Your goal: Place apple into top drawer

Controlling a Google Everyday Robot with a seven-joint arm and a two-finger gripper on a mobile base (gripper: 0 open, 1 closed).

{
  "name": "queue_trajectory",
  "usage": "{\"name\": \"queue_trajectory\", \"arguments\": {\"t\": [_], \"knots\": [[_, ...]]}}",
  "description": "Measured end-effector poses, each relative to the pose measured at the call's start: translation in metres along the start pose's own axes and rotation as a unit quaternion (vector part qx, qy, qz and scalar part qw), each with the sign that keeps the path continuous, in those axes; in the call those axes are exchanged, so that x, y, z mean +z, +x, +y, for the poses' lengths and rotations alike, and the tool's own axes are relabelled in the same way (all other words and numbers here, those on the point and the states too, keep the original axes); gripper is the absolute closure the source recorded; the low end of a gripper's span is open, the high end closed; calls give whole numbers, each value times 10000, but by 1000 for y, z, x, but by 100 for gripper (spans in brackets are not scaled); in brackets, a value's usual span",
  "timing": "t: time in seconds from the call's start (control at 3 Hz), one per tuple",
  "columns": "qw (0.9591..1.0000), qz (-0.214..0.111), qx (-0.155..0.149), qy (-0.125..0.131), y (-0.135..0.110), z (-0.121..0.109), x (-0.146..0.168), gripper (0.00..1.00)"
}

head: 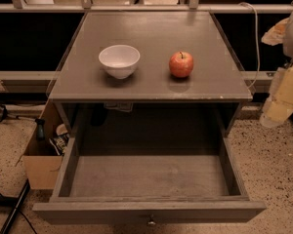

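The apple (181, 64), small, red and yellowish with a short stem, stands on the right half of the grey cabinet top (151, 30). The top drawer (151, 211) is pulled wide open below the top toward the camera. Its inside is empty and a small round metal knob (151, 222) sits on its front panel. My gripper (276, 108), pale and cream-coloured, hangs at the right edge of the view. It is off the right side of the cabinet, higher than the apple and well apart from it, and holds nothing that I can see.
A white bowl (119, 60) stands on the cabinet top left of the apple. A brown cardboard box (41, 155) with small items sits on the floor left of the drawer. A white cable (256, 38) hangs at the back right. Dark cables (10, 211) lie at bottom left.
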State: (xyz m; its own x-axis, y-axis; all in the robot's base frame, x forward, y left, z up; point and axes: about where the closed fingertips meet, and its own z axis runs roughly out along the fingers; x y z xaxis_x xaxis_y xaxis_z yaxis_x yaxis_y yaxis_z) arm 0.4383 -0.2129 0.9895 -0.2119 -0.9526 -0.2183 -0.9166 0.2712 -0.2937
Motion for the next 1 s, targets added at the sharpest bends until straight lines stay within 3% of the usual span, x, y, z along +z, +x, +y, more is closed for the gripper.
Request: {"name": "queue_trajectory", "arguments": {"t": [0.67, 1.0], "knots": [[9999, 14, -136, 59, -11, -9, -1, 0], [9984, -338, -426, 125, -34, -46, 1, 0]]}}
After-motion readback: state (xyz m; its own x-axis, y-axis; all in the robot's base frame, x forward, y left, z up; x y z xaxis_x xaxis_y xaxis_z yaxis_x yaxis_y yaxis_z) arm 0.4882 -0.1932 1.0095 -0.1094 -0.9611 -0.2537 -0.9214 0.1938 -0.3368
